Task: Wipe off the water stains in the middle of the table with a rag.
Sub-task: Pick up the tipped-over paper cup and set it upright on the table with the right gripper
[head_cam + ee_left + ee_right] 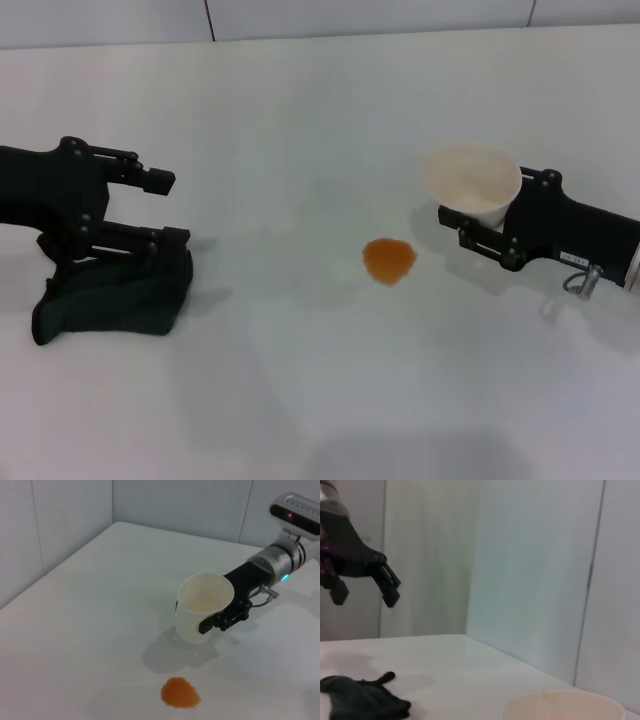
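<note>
The water stains are one small orange blot [388,260] [180,692] in the middle of the white table [300,400]. The dark rag [110,295] [362,700] lies crumpled on the table at the left. My left gripper [168,210] [365,592] hangs open in the air above the rag, with nothing between its fingers. At the right of the blot, my right gripper [483,197] [192,616] is shut on a white cup [472,182] [202,605], which is held upright above the table with pale orange residue inside. The cup's rim [565,707] also shows in the right wrist view.
Pale wall panels [360,15] run along the table's far edge. Bare tabletop lies between the rag and the blot, and along the front.
</note>
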Robot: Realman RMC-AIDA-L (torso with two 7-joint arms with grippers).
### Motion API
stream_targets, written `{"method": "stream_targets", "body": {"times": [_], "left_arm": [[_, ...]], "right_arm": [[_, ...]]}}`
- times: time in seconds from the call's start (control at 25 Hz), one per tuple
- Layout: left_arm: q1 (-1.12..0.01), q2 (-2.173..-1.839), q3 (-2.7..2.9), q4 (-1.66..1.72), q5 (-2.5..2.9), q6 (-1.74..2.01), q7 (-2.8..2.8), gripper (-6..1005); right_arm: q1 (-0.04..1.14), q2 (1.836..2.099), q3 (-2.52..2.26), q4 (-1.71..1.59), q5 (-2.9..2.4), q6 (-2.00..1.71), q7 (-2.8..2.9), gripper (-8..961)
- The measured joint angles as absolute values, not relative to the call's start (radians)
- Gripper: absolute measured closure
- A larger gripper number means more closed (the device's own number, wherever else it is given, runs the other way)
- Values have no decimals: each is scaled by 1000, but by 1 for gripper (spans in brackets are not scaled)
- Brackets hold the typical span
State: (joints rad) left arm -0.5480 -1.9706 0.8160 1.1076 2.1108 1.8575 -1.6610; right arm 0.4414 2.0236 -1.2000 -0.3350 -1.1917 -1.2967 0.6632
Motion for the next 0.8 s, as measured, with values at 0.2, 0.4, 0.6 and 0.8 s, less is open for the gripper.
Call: {"method": "stream_targets", "body": {"times": [0.2,0.4,0.6,0.8], "left_arm": [[-551,-1974,826,1107,2116,1851,-1666,275],[-560,-1983,827,1107,2133,1850,-1669,275],[-565,-1984,830,1105,2135,1850,-1669,275],[-566,-1988,838,1103,2135,1850,-1669,275]], "right_arm": [[452,2026,-1200,-253,-1142,-1296,614,423],[453,2028,-1201,-194,-1084,-1292,588,425],[457,2028,-1204,-155,-1082,-1278,542,346],[461,2028,-1203,-118,-1081,-1264,506,347]]}}
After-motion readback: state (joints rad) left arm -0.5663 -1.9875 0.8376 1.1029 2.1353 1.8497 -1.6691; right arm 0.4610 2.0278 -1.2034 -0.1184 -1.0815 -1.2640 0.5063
